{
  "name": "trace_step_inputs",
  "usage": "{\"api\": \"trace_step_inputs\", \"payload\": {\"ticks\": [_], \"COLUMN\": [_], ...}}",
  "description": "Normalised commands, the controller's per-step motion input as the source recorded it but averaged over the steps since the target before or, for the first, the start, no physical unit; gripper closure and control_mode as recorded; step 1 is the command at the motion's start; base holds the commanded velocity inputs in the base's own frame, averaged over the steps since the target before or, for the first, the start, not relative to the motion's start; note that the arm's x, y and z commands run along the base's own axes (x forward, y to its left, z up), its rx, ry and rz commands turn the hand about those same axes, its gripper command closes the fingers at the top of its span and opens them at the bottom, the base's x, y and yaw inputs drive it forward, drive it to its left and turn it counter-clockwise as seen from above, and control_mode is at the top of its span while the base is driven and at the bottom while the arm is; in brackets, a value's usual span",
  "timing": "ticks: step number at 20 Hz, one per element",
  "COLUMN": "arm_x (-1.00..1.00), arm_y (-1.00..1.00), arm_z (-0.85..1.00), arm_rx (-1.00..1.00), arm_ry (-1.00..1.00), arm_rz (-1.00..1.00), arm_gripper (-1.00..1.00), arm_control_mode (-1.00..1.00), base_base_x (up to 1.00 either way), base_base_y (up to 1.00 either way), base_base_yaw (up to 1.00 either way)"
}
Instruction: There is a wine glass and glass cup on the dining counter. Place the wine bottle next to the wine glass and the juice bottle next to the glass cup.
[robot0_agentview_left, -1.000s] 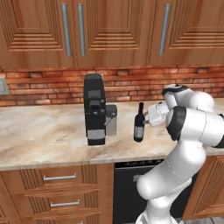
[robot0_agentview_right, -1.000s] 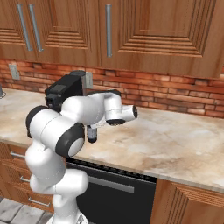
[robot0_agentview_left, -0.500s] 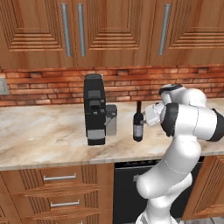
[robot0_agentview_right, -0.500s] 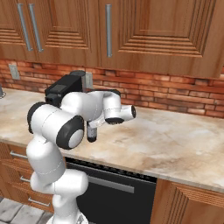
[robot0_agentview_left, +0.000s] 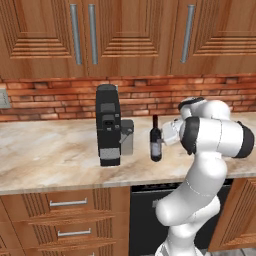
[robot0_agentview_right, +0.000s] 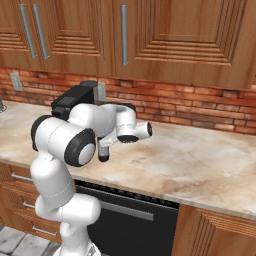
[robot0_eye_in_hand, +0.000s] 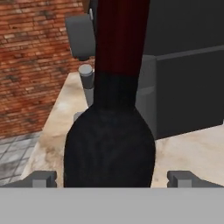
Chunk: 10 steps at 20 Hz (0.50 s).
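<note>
A: Where's the wine bottle (robot0_agentview_left: 156, 145)?

B: Standing on the marble desk (robot0_agentview_left: 55, 155), roughly mid-depth btwn the brick back wall and the front edge, just beside the black coffee machine (robot0_agentview_left: 108, 125).

A: And the end effector (robot0_eye_in_hand: 111, 178)?

B: Level w/ the bottle, at its side away from the machine. Hand view: fingertips (robot0_eye_in_hand: 43, 178) stand wide apart, one either side of the bottle's dark body, gaps showing on both sides, so nothing clamped, but the hand is pushing against it.

A: Bottle tilted at all?

B: Yes, slightly, toward the machine. Dark red top up, pale label facing the front edge.

A: Right base view?

B: Arm's white links cover most of it; only the bottle's base (robot0_agentview_right: 103, 157) shows below the forearm, machine (robot0_agentview_right: 70, 100) behind, nearer the back wall.
</note>
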Motion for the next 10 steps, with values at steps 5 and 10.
{"api": "trace_step_inputs", "payload": {"ticks": [5, 10], "arm_x": [-0.03, -0.01], "arm_y": [0.19, 0.2], "arm_z": [-0.09, -0.08], "arm_rx": [0.04, 0.04], "arm_ry": [0.0, 0.0], "arm_rz": [0.0, 0.0], "arm_gripper": [-1.0, -1.0], "arm_control_mode": [-1.0, -1.0], "base_base_x": [0.0, 0.0], "base_base_y": [0.0, 0.0], "base_base_yaw": [0.0, 0.0]}}
